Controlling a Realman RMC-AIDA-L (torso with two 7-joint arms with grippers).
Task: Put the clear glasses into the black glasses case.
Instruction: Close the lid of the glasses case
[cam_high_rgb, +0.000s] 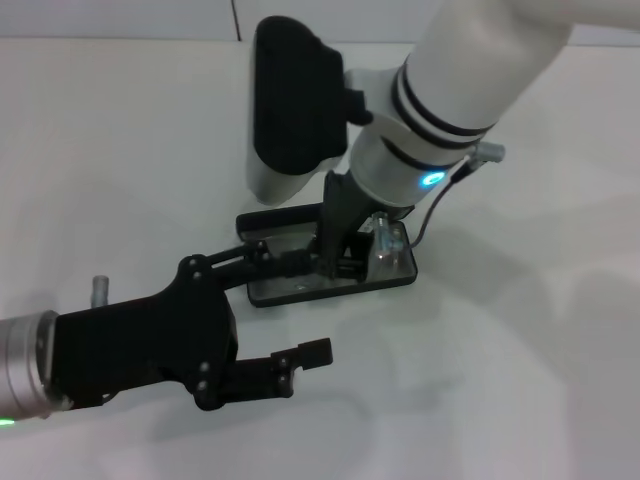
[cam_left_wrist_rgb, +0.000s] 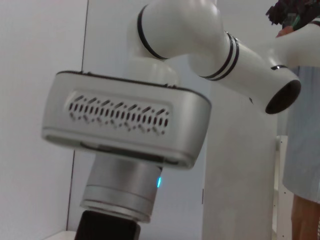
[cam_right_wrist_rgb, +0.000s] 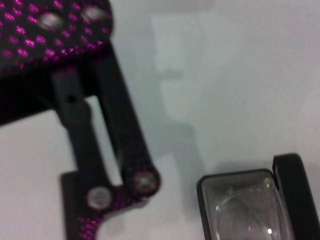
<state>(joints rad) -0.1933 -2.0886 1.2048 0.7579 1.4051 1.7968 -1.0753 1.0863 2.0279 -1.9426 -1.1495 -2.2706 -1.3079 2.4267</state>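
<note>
The clear glasses (cam_high_rgb: 385, 240), fully transparent plastic with a wraparound lens, lie inside the open black glasses case (cam_high_rgb: 330, 285), a rectangular hard case with rounded corners that sits flat on the white tabletop (cam_high_rgb: 520, 380) just below the middle of the head view. In that view only part of the glasses shows, a glint of clear plastic near the right end of the case, the rest being hidden behind the right arm. The right wrist view shows one rounded end of the case at the lower right of the frame, with a curved clear lens (cam_right_wrist_rgb: 245, 215) lying within its black rim against the pale lining. The right end effector (cam_high_rgb: 335, 262) comes down from the upper right of the head view on a white arm with black rings and a lit blue spot, and its dark fingers reach into the middle of the case; I cannot tell how far apart they stand or whether they grip anything. The left end effector (cam_high_rgb: 290, 315) enters from the lower left of the head view, a black body on a silver wrist, with its two fingers spread wide: the upper finger reaches over the case to about its middle, the lower one hangs over bare tabletop below the case, and nothing lies between them. The left wrist view looks up at the robot's white right arm and the grey housing at its wrist.
</note>
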